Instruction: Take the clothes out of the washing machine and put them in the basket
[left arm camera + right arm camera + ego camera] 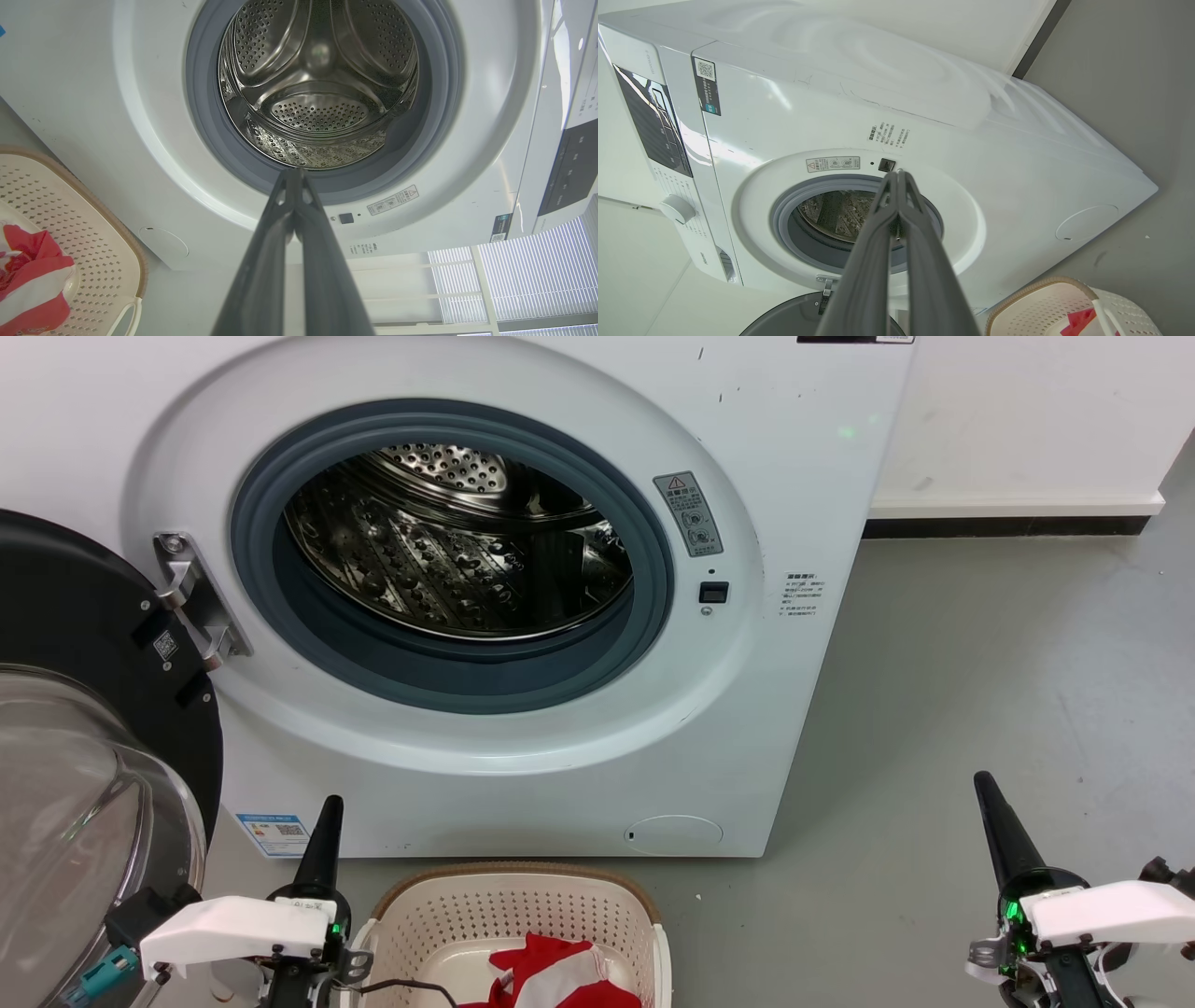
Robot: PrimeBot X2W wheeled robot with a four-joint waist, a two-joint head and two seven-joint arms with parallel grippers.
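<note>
Head view: red-and-white clothes (560, 975) lie in near basket (509, 896), drum (448, 569) looks empty; left gripper (330, 805) and right gripper (983, 782) both pressed together, empty; fabric judged light, limp, so pinch a raised fold.

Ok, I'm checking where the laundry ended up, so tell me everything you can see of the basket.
The basket is low and cream, plastic by its look, with rounded corners, walls dotted with small holes and a brown rim. It stands upright on the grey floor, close in front of the washing machine. Red and white striped clothes lie inside it; its near part is cut off in the head view.
</note>
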